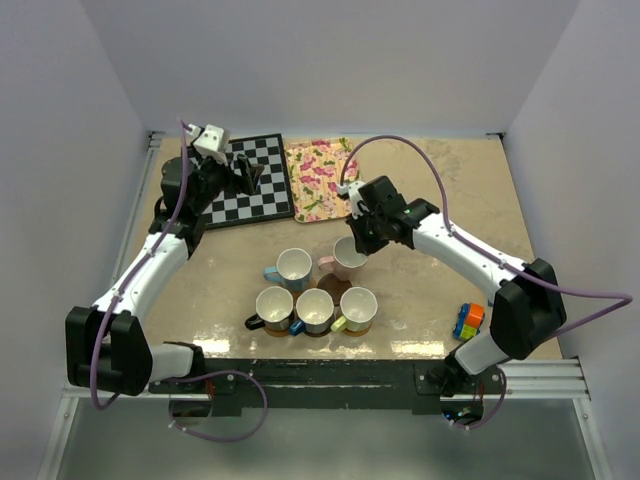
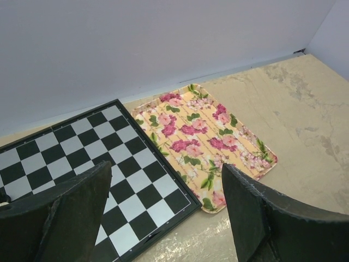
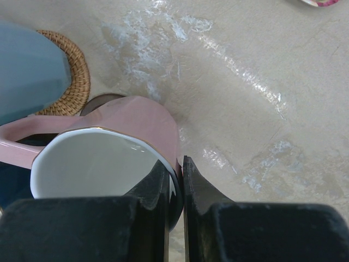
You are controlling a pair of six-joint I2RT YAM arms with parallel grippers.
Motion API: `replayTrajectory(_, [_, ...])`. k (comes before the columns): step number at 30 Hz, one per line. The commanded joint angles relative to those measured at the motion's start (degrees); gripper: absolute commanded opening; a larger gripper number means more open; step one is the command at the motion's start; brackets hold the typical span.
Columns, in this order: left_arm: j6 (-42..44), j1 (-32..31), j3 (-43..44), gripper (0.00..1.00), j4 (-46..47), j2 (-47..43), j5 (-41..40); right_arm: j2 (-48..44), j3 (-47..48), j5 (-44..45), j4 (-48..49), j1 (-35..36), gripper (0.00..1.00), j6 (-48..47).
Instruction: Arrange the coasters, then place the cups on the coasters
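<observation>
My right gripper (image 3: 175,170) is pinched almost closed on the rim of the pink handled mug (image 3: 136,117), mid-frame in the top view. A dark brown round coaster (image 3: 101,99) barely peeks out beneath the mug. The left gripper (image 2: 166,180) hangs wide open and empty over the black-and-white checkerboard (image 2: 82,147), upper left. The light blue mug (image 3: 27,65) is cut off at the frame edge.

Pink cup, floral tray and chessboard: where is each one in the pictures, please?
pink cup (image 3: 136,117), right wrist view, on its outer wall.
floral tray (image 2: 202,136), left wrist view, on its bare middle.
chessboard (image 1: 272,200), top external view, on bare squares.
</observation>
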Motion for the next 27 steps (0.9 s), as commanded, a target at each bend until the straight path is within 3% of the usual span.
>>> replayTrajectory(1, [0.28, 0.4, 2.29, 0.86, 1.37, 0.36, 1.29, -0.41, 1.91, -3.59, 3.73, 0.35, 0.0, -1.41])
replayTrajectory(27, [0.28, 0.4, 2.38, 0.86, 1.55, 0.97, 2.34, 1.7, 3.06, -3.5, 3.64, 5.18, 0.0, -5.45])
